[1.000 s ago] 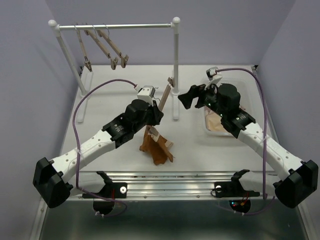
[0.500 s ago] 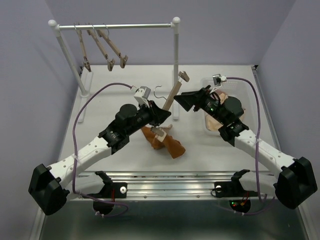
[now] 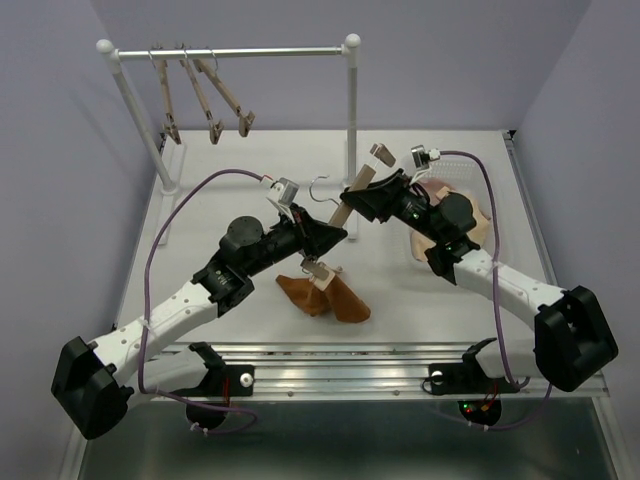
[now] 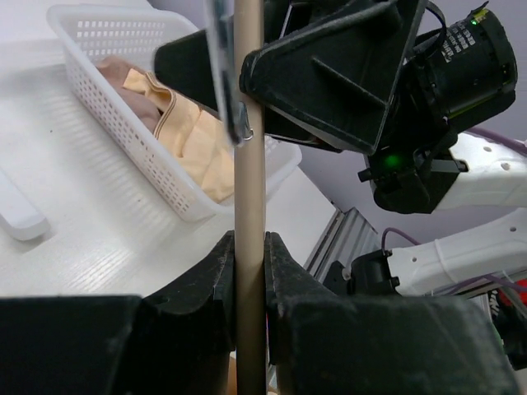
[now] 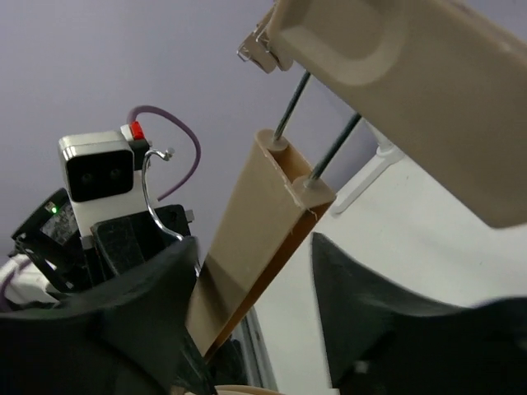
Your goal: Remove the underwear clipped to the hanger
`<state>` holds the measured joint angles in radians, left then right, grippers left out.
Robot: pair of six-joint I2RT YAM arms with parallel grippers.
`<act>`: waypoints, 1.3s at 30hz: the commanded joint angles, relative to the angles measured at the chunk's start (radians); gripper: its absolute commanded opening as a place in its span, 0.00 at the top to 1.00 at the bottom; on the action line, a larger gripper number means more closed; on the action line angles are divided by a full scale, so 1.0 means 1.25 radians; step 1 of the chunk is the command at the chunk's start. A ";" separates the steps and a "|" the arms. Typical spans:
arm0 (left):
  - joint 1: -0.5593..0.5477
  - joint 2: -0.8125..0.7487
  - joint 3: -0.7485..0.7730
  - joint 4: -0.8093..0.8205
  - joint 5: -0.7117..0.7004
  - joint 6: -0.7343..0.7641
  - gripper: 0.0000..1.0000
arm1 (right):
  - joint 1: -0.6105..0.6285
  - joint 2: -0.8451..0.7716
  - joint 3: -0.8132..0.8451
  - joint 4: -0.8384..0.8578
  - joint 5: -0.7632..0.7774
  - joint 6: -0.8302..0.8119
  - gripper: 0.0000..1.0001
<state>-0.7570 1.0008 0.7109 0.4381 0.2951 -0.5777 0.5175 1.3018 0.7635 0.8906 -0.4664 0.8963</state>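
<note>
The left arm and right arm have white links with bulky black joints. The left hand and right hand are black. Purple cables loop to small silver-white wrist cameras.

My left wrist camera: the hanger runs off at 12 and 6 o'clock, hiding only a narrow strip of the basket. My right wrist camera: my right fingers are blurred, cut off at 6 o'clock; the clip is cropped at 3 o'clock.

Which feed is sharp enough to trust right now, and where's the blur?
Top external: evenly lit, sharp on the orange-brown underwear. Left wrist: hanger bar close and soft, basket clearer. Right wrist: hanger clip blurred, fingers dark silhouettes.
</note>
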 commanded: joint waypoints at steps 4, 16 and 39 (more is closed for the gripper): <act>0.003 0.008 0.026 0.097 0.077 0.014 1.00 | -0.004 -0.007 0.013 0.135 -0.040 0.019 0.79; 0.004 -0.036 0.029 -0.001 0.002 0.023 0.01 | -0.004 -0.103 -0.028 0.090 0.038 -0.047 0.99; 0.009 -0.118 -0.046 -0.108 0.030 0.006 0.01 | -0.011 -0.122 0.059 0.048 0.012 -0.090 0.99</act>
<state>-0.7506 0.8810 0.6746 0.2516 0.2993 -0.5667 0.5102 1.1461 0.7689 0.8974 -0.4458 0.7971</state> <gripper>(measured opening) 0.986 0.190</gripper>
